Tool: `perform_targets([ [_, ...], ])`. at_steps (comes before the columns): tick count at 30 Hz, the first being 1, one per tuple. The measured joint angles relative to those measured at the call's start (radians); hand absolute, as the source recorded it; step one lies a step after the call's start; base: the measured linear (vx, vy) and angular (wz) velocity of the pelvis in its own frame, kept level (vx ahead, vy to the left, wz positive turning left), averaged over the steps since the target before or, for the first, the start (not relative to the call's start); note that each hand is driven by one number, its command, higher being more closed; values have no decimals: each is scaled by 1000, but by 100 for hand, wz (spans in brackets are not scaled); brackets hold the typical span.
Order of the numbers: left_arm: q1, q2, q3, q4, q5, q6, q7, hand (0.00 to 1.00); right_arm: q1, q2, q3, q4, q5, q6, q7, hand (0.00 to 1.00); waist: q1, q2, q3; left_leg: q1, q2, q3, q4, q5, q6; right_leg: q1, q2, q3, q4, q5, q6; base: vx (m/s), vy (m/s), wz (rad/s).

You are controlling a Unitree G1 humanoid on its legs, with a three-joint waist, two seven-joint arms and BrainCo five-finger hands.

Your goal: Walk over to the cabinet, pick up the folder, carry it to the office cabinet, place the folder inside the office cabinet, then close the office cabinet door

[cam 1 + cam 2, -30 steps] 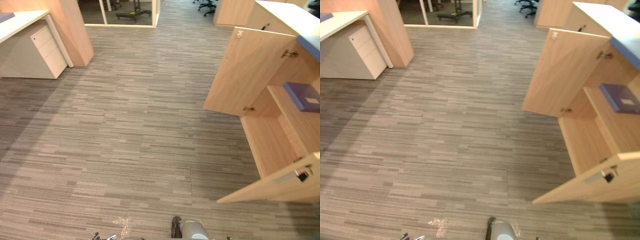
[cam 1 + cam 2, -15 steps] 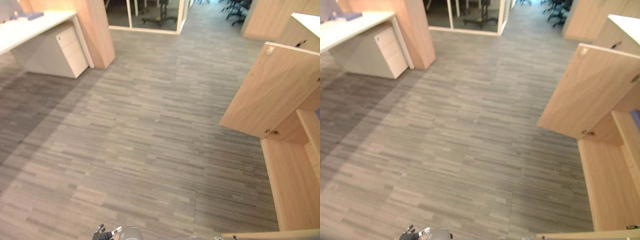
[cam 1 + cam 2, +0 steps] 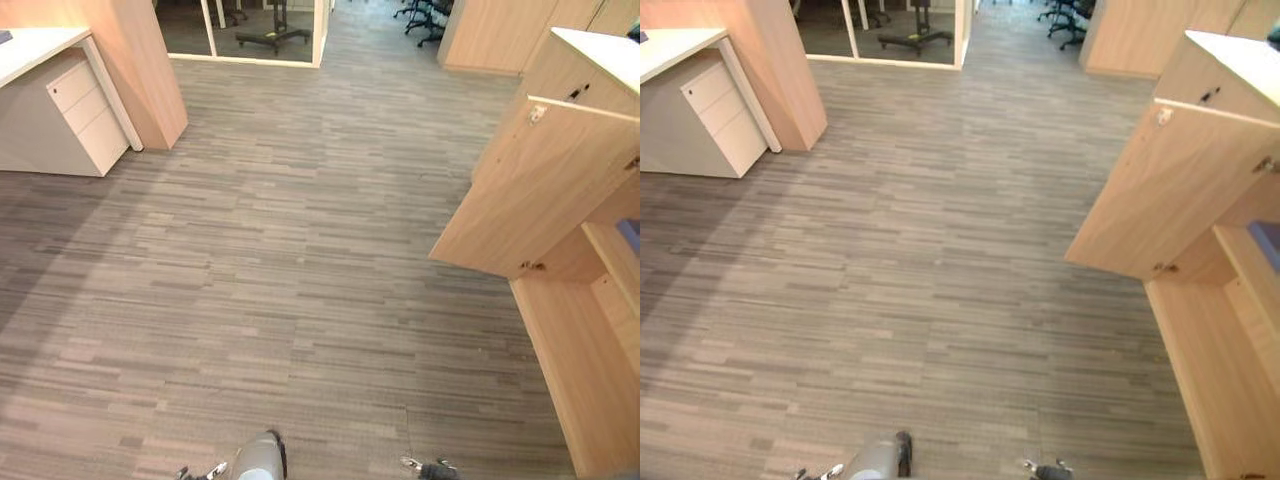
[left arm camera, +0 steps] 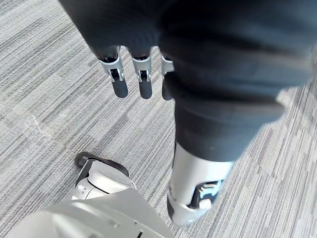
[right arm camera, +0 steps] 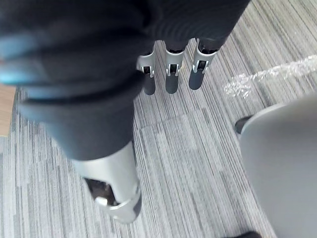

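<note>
Grey striped carpet [image 3: 280,260] spreads between white desk [image 3: 25,48] and open cabinet [image 3: 545,190].

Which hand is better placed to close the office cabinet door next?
Right, probably. The open cabinet door stands on the robot's right; right hand and left hand both hang open and empty over the carpet.

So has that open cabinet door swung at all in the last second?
No. The door still stands open at the same angle to its cabinet; the whole view shifted, so the camera moved.
</note>
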Motion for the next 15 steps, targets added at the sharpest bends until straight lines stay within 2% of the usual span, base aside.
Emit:
perform_targets([
  [1, 0, 0, 0, 3, 1, 0, 0, 0, -1, -1, 0, 1, 0, 0, 0, 0, 0, 1, -3, 2, -1, 1, 1, -1, 2, -2, -3, 3, 1, 5, 2, 194, 167, -64],
  [2, 7, 0, -2, 11, 1, 1, 0, 0, -6, -12, -1, 12, -1, 0, 0, 0, 4, 6, -19, 46, -22, 36, -29, -13, 13, -40, -37, 53, 64, 37, 14, 177, 176, -69],
  [3, 12, 0, -3, 11, 1, 1, 0, 0, -5, -16, -1, 16, -1, 1, 0, 0, 6, 8, -26, 64, -33, 40, -48, -17, 14, -64, -48, 69, 106, 38, 15, 200, 225, -92],
  [5, 21, 1, -20, 9, 1, 1, 0, 0, -5, -30, -3, 22, -1, 1, 1, 0, 4, 14, -31, 132, -70, 46, -128, -38, 25, -162, -81, 101, 288, 41, 12, 113, 147, -54],
  [6, 23, 5, -33, 10, 1, 1, 0, 0, -8, -45, -3, 23, -2, 2, 4, 0, -4, 16, -29, 175, -96, 50, -172, -57, 37, -231, -110, 101, 426, 65, -4, 97, 159, -31],
  [8, 30, 9, -60, 17, 5, 1, 0, 0, -11, -63, -6, 11, 2, 2, 6, 0, -19, 34, -14, 243, -118, 75, -204, -70, 56, -304, -148, 83, 600, 163, -90, 107, 187, -29],
  [9, 41, 6, -64, 36, 10, 5, 0, 0, -16, -67, -5, -4, 3, -2, 5, 0, -33, 51, -10, 304, -120, 85, -233, -75, 66, -347, -168, 30, 747, 126, -93, 87, 154, -20],
  [10, 47, 6, -66, 36, 11, 5, 0, 0, -17, -66, 0, -10, 3, -4, 4, 0, -40, 53, -11, 327, -120, 85, -249, -75, 68, -362, -168, -2, 783, 98, -86, 104, 160, -8],
  [11, 50, 5, -66, 37, 12, 5, 0, 0, -18, -65, 3, -10, 4, -14, 1, 0, -48, 53, -9, 366, -118, 84, -279, -73, 71, -379, -162, -84, 805, 37, -83, 68, 73, -1],
  [12, 50, 5, -66, 37, 12, 5, 0, 0, -21, -64, 3, -10, 4, -17, -2, 0, -47, 54, -6, 380, -113, 84, -288, -73, 71, -388, -148, -122, 793, -1, -80, 96, 40, -5],
  [14, 49, -3, -60, 41, 17, 3, 1, 0, -32, -56, -6, -12, 7, -25, -6, 0, -53, 63, 14, 419, -79, 81, -304, -78, 70, -401, -52, -244, 653, -99, -53, 124, -41, -3],
  [15, 48, -4, -59, 42, 19, 3, 1, 0, -35, -54, -8, -14, 8, -26, -8, 0, -54, 67, 22, 429, -68, 81, -304, -83, 67, -400, -26, -268, 608, -103, -52, 141, -88, 1],
])
